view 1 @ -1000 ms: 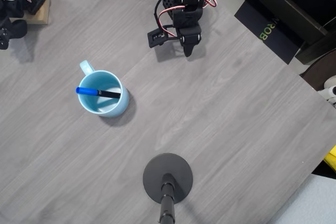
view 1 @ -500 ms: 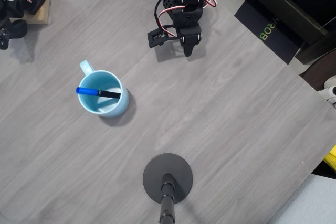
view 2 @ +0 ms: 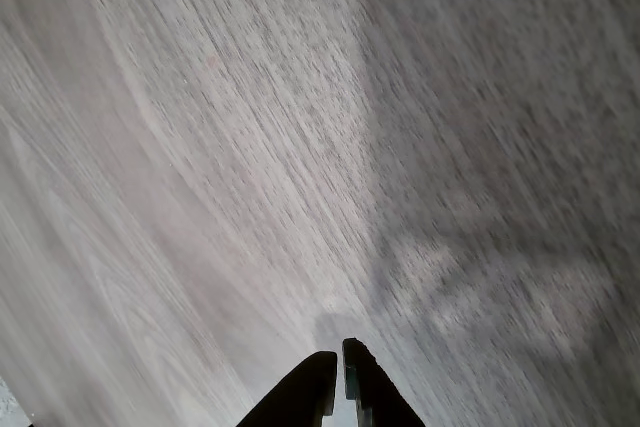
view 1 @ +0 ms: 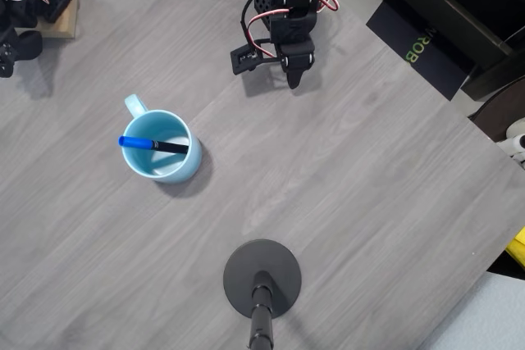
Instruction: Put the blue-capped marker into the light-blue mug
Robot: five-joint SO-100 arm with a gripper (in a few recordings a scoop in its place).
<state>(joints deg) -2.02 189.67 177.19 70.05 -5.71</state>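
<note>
Claw (view 2: 338, 372) clenched, empty, parked low over bare table (view 1: 344, 202), well apart from light-blue mug (view 1: 161, 146). Blue-capped marker (view 1: 152, 144) lies slanted inside, cap on rim; a bump could tip it out.

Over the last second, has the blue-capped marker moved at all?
No. The blue-capped marker lies across the light-blue mug just as before, its cap at the same spot on the rim below the handle.
</note>
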